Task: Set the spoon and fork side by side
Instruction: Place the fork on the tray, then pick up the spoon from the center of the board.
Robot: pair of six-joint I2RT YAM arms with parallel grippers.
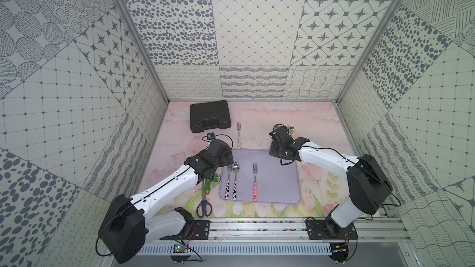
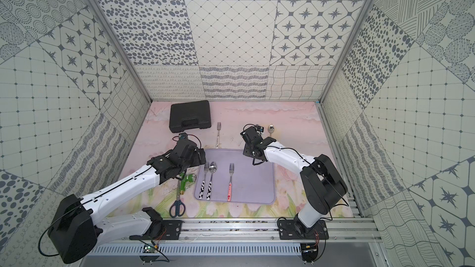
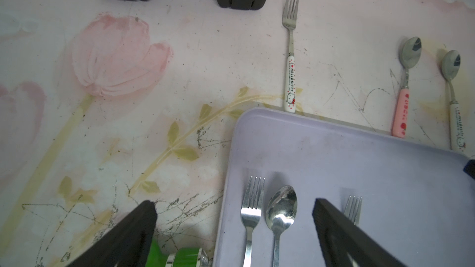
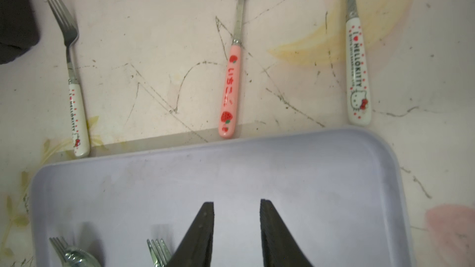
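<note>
Left wrist view showed the left gripper (image 3: 234,205) spread wide and empty, its fingers (image 3: 133,235) straddling the left edge of the lavender tray (image 3: 359,155). Between them lay the cow-handled fork (image 3: 250,214) and cow-handled spoon (image 3: 281,209), side by side on the tray. One finger partly hid the pink-handled fork (image 3: 353,206) just outside it. A green fitting (image 3: 185,258) sat between the fingers near their base, off the tray.

Right wrist view showed the right gripper (image 4: 237,202) narrowly parted, holding nothing, over bare tray. Straight beyond its fingertips, handle end just beside the rim, lay the pink-handled spoon (image 4: 232,73), flanked by a Hello Kitty fork (image 4: 73,86) and a Hello Kitty spoon (image 4: 357,73).

In both top views the right arm (image 1: 321,155) hid the pink-handled spoon. Only those views showed the scissors (image 1: 204,205) and the whole black case (image 1: 209,115).
</note>
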